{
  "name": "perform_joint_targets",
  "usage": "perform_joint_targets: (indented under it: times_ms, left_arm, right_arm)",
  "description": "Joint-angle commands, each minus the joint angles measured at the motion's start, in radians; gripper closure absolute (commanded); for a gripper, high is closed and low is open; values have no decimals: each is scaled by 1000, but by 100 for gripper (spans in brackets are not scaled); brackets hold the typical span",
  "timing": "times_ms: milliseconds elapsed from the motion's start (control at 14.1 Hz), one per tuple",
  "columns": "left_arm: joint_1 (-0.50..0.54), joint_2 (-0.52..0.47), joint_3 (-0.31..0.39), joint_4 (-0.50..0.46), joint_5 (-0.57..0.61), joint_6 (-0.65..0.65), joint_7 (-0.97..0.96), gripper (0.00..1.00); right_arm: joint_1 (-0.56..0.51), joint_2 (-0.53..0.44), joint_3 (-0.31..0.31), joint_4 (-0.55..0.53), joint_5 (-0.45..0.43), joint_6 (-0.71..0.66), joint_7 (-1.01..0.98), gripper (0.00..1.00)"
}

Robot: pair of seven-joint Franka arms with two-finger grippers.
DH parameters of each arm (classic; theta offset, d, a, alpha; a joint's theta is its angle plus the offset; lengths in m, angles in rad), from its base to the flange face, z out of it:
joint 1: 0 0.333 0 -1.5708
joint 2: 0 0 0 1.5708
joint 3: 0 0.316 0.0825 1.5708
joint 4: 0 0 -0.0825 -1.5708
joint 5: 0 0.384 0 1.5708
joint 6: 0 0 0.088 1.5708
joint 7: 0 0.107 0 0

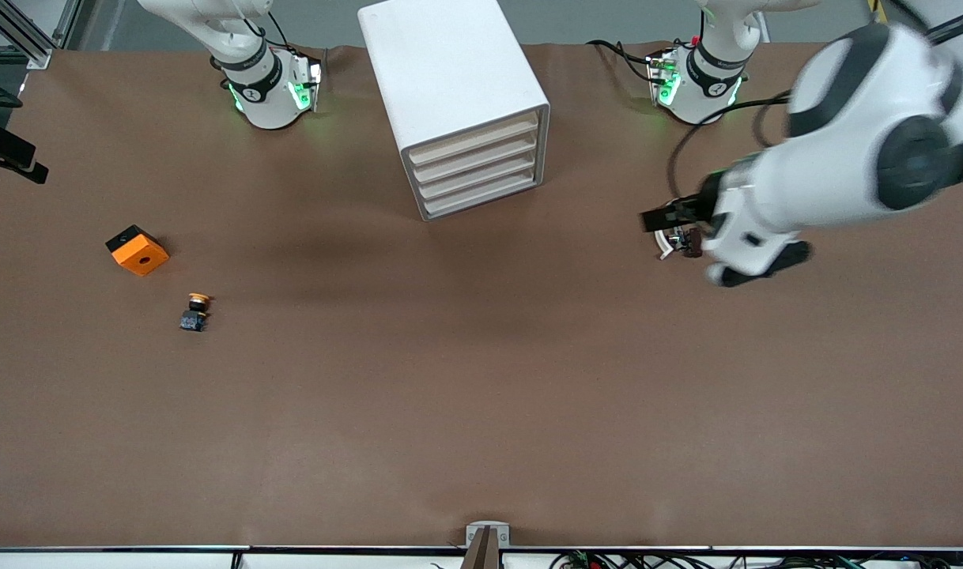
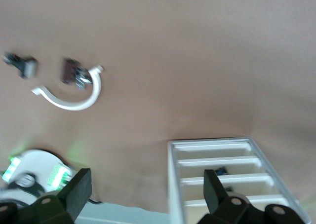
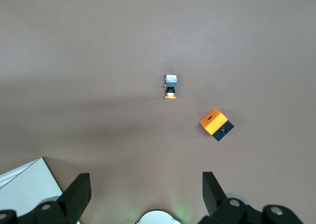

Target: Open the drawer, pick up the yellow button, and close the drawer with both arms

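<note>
The white cabinet [image 1: 450, 71] stands at the table's back middle, and its top drawer [image 1: 475, 138] looks shut like the three below. The button [image 1: 195, 310], with a yellow-orange cap on a black-and-blue body, lies on the table toward the right arm's end, and it also shows in the right wrist view [image 3: 171, 86]. My left gripper [image 1: 657, 219] is open and empty above the table beside the cabinet, toward the left arm's end. In the left wrist view it [image 2: 146, 184] frames the cabinet's drawer fronts [image 2: 222, 174]. My right gripper [image 3: 146, 184] is open and empty, high over the table, and shows at the left edge of the front view.
An orange block with a hole [image 1: 137, 250] lies a little farther from the camera than the button. It also shows in the right wrist view [image 3: 216, 124]. A white curved clip [image 2: 69, 98] and small dark pieces [image 2: 71, 71] lie under the left hand, seen in the front view as well [image 1: 677, 241].
</note>
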Motion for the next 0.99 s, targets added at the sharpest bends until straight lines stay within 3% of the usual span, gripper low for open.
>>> perform_joint_targets:
  times_ms: [0, 284, 355, 567, 780, 922]
  left_arm:
    - [33, -91, 99, -35, 22, -49, 212, 0]
    - [-140, -160, 423, -68, 27, -51, 458, 0]
    - [-171, -165, 463, -72, 56, -35, 488, 0]
    - [-194, -205, 468, -160, 145, 119, 523, 0]
    - [-188, -292, 470, -303, 197, 259, 621, 0]
    - [-182, -314, 464, -326, 199, 291, 626, 0]
  right_arm:
    - [-8, -76, 2, -105, 12, 39, -15, 0]
    - [8, -129, -2, -180, 12, 67, -15, 0]
    - [12, -143, -19, -200, 12, 79, -15, 0]
    - [74, -169, -88, -237, 12, 96, -15, 0]
    - [52, -175, -84, -239, 14, 96, -17, 0]
    - [31, -185, -70, -242, 15, 94, -17, 0]
